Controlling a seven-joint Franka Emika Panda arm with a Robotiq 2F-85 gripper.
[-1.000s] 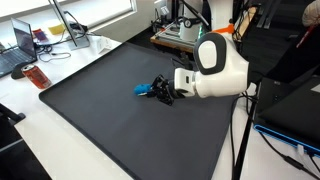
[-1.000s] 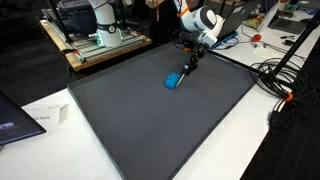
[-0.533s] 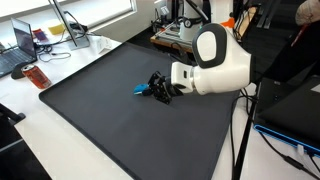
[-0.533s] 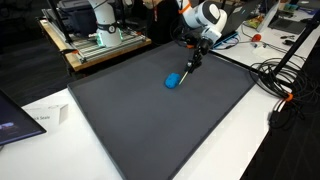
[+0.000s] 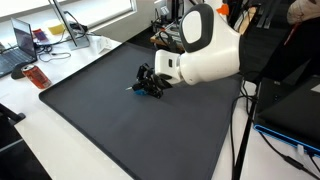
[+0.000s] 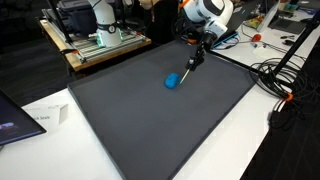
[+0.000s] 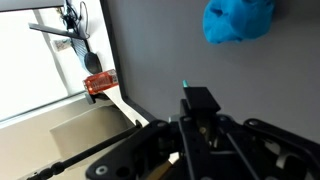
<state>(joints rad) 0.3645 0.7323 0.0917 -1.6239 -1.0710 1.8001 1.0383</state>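
A crumpled blue object (image 6: pixel 174 80) lies on the large dark mat (image 6: pixel 150 125); the wrist view shows the blue object (image 7: pixel 238 20) at its top edge. My gripper (image 6: pixel 189 68) hangs just beside it, above the mat, pointing down at a slant. Its fingers (image 7: pixel 198 98) are shut, and a thin teal tip (image 7: pixel 185 85) pokes out just past them. In an exterior view the gripper (image 5: pixel 146 84) covers most of the blue object (image 5: pixel 133 89). The gripper does not touch the blue object.
The mat (image 5: pixel 120 130) covers most of the white table. A red can (image 5: pixel 37 77) and a laptop (image 5: pixel 15 50) sit off the mat's corner. Cables (image 6: pixel 275 75) lie beside one edge, a paper sheet (image 6: pixel 45 118) by another. A machine frame (image 6: pixel 95 35) stands behind.
The arm has swung and risen, carrying the shut gripper a little across the mat by the blue object. The blue object has stayed where it was.
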